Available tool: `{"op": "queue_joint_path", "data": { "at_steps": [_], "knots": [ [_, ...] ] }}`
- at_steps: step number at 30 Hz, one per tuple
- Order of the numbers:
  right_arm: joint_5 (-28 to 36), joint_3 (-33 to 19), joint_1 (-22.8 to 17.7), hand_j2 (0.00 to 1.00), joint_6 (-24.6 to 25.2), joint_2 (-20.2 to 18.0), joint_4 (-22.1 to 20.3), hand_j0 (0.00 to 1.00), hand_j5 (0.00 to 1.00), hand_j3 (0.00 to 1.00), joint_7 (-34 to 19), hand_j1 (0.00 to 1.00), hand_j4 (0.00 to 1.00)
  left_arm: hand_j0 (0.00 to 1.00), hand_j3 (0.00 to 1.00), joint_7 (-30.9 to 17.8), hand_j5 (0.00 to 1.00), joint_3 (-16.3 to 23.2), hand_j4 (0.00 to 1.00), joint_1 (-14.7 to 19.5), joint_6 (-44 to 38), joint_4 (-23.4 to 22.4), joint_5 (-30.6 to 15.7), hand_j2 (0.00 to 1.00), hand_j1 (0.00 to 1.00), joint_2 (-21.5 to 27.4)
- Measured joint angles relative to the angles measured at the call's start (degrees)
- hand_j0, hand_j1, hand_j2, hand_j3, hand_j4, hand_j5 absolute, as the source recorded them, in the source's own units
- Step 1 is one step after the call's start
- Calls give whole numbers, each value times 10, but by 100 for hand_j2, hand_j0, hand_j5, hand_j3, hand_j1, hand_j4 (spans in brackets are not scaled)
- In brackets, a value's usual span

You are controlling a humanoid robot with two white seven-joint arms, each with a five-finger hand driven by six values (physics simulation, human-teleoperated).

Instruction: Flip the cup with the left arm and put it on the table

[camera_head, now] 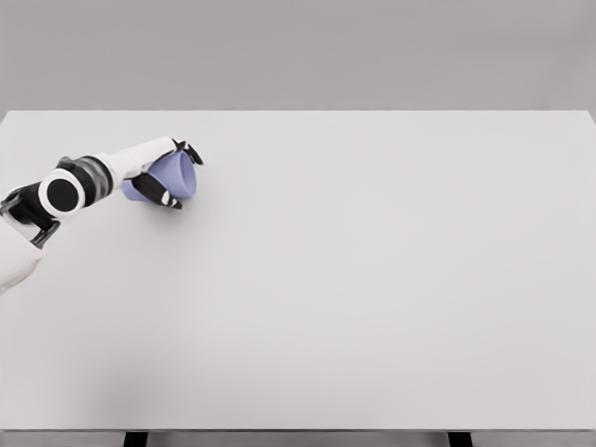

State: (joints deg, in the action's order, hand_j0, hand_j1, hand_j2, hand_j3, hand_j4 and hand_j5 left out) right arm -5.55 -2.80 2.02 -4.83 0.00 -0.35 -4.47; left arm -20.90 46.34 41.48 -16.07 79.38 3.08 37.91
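Observation:
A light purple cup (177, 176) lies tilted on its side at the far left of the white table (372, 279). My left hand (170, 174) is wrapped around it, black fingertips (191, 152) above it and other fingers (160, 195) below. The cup's base end is partly hidden behind the palm. The left arm (65, 191) comes in from the left edge. No right arm shows.
The table's far edge (298, 112) runs close behind the hand and its left edge (3, 126) is near the arm. Two dark table legs (136, 439) show at the bottom.

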Motion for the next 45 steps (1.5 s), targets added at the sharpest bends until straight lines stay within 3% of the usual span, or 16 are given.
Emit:
{"op": "queue_joint_path", "data": {
  "at_steps": [4, 11, 15, 19, 23, 27, 34, 45],
  "knots": [
    [0, 0, 0, 100, 0, 0, 0, 100, 100, 100, 0, 100, 100, 59, 59, 0, 59, -1, 59, 1, 51, 2, -58, 59, 59, 29],
    [0, 0, 0, 100, 0, 0, 0, 100, 100, 100, 0, 100, 100, 59, 59, -7, 59, -2, 59, 1, 152, 2, -216, 59, 59, 79],
    [0, 0, 0, 100, 0, 0, 0, 100, 100, 100, 0, 100, 100, 60, 60, -62, 60, -6, 60, 1, 186, -1, -323, 60, 60, 92],
    [0, 0, 0, 100, 0, 0, 0, 100, 100, 100, 0, 100, 100, 59, 59, -121, 59, -19, 59, 1, 197, -14, -432, 59, 59, 93],
    [0, 0, 0, 100, 0, 0, 0, 100, 100, 100, 0, 100, 100, 59, 59, -136, 59, -50, 59, 1, 196, -82, -506, 59, 59, 49],
    [0, 0, 0, 100, 0, 0, 0, 100, 100, 100, 0, 100, 100, 59, 59, -140, 59, -70, 59, -2, 193, -134, -530, 59, 59, -11],
    [0, 0, 0, 100, 0, 0, 0, 100, 100, 100, 0, 100, 100, 59, 59, -142, 59, -114, 59, -15, 192, -189, -531, 59, 59, -99],
    [0, 0, 0, 100, 0, 0, 0, 100, 100, 100, 0, 100, 100, 59, 59, -142, 59, -144, 59, -63, 197, -228, -495, 59, 59, -153]
  ]
}}
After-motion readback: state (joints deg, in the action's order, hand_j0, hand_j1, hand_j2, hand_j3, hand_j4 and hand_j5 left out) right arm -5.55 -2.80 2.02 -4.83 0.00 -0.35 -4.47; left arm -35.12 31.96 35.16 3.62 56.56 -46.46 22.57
